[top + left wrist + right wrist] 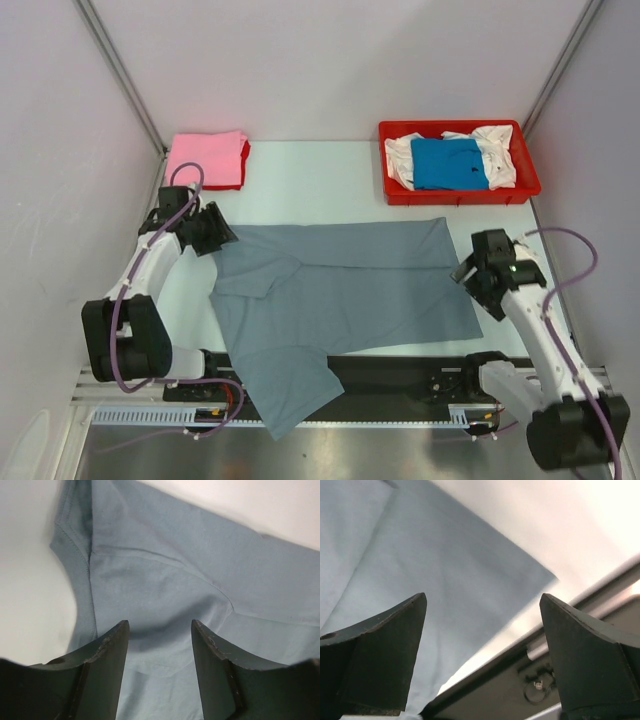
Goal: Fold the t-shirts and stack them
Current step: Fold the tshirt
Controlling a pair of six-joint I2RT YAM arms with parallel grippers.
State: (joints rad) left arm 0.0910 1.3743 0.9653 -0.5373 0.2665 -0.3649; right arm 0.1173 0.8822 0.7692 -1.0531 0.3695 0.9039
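We see the slate grey t-shirt [340,290] spread on the table [300,190], its far edge folded over. The left gripper [160,625] sits at that shirt's far left corner, fingers parted over the cloth, pinching nothing. The right gripper [482,597] hangs at the shirt's right edge, spread wide and empty. Beyond the shirt's left lies a folded pink t-shirt [205,157]; beyond its right, a red tray [460,192] holds a blue t-shirt [448,163] and a white t-shirt [497,150].

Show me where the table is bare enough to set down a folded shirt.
Bare table lies along the far edge, between the pink t-shirt and the red tray. The grey t-shirt fills the middle, with the left gripper and right gripper at its sides.
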